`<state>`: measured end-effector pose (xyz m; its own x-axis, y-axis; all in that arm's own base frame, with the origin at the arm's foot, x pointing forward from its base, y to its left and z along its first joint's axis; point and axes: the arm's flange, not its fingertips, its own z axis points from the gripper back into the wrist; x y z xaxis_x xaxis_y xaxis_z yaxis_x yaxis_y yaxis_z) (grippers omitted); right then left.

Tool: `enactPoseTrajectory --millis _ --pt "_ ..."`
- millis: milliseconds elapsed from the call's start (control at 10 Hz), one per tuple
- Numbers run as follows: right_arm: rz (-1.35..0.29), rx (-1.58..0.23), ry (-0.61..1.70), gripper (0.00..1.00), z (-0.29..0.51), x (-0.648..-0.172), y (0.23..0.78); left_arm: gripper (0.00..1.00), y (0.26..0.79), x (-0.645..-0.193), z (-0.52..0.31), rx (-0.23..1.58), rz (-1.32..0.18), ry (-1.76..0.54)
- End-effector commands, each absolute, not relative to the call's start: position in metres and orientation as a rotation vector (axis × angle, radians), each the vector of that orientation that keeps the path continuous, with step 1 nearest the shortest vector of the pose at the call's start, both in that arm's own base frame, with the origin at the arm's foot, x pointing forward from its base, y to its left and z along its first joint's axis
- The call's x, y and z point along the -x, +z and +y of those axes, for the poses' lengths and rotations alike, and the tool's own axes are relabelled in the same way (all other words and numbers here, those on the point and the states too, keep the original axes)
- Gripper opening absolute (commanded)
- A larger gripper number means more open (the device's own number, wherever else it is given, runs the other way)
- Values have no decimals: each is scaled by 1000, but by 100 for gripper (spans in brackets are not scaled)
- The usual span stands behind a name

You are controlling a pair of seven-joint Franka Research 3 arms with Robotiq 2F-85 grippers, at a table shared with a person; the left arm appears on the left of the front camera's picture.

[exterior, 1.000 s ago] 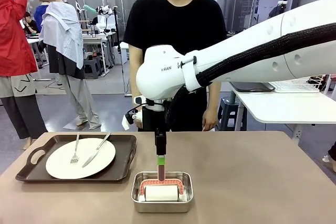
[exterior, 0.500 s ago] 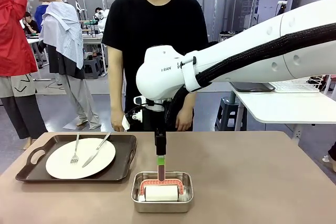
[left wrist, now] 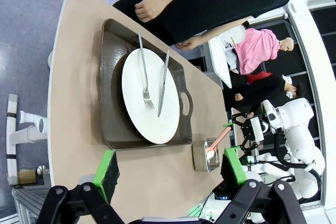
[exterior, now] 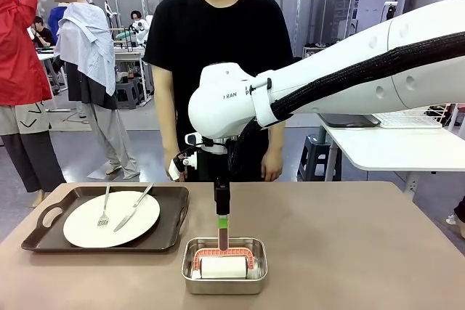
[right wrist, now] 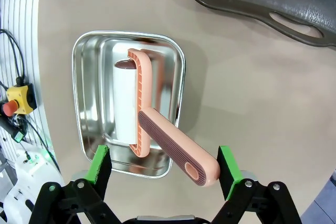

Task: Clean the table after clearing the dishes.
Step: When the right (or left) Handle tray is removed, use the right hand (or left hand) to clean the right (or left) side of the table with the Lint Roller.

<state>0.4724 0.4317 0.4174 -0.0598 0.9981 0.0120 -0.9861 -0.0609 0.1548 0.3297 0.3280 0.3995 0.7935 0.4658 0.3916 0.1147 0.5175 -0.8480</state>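
**Table** (exterior: 349, 252) — beige-brown top with rounded corners, across the lower half of the front view.

**Dishes** — one round white plate (exterior: 91, 226) with a fork (exterior: 104, 208) and a knife (exterior: 134, 207) lying side by side on it. The plate sits on a dark brown handled tray (exterior: 43, 217) at the lower left of the front view, on the left part of the table.

**Steel pan** (exterior: 190, 275) — lower centre of the front view, just right of the tray and apart from it. It holds a pink roller (right wrist: 168, 140); the white roll lies flat in the pan and the handle rises out over the rim.

**Right gripper** (right wrist: 164, 167) — its arm enters from the upper right of the front view, fingers pointing down over the pan. Released, jaws spread wide. The handle's tip lies between the green pads, close to the pad at the lower right of the wrist view; whether they touch cannot be told.

**Left gripper** (left wrist: 170, 167) — released, jaws wide apart with nothing between them. Tray and plate lie mid-frame beyond its fingers.

**Person** (exterior: 218, 49) — black shirt, standing at the table's far edge, upper centre, arms hanging.
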Motion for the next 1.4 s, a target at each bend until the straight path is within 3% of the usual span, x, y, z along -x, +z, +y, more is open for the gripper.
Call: enactPoseTrajectory --millis 0,100,300,500,700,1000,1300 --pt "119 -127 1630 100 432 -470 418 100 401 -327 329 1028 -654 232" --pt "118 -129 1628 100 432 -472 417 100 401 -327 329 1028 -654 232" --pt "-79 -243 1390 100 396 -501 462 100 401 -327 329 1028 -654 232" --pt "-322 -369 932 100 340 -528 497 100 401 -327 329 1028 -654 232" --pt "-364 -664 708 100 285 -530 500 100 401 -327 329 1028 -654 232" --pt "-404 -897 359 100 158 -495 474 100 401 -327 329 1028 -654 232" --pt "-429 -1088 254 100 27 -441 442 100 401 -327 329 1028 -654 232"
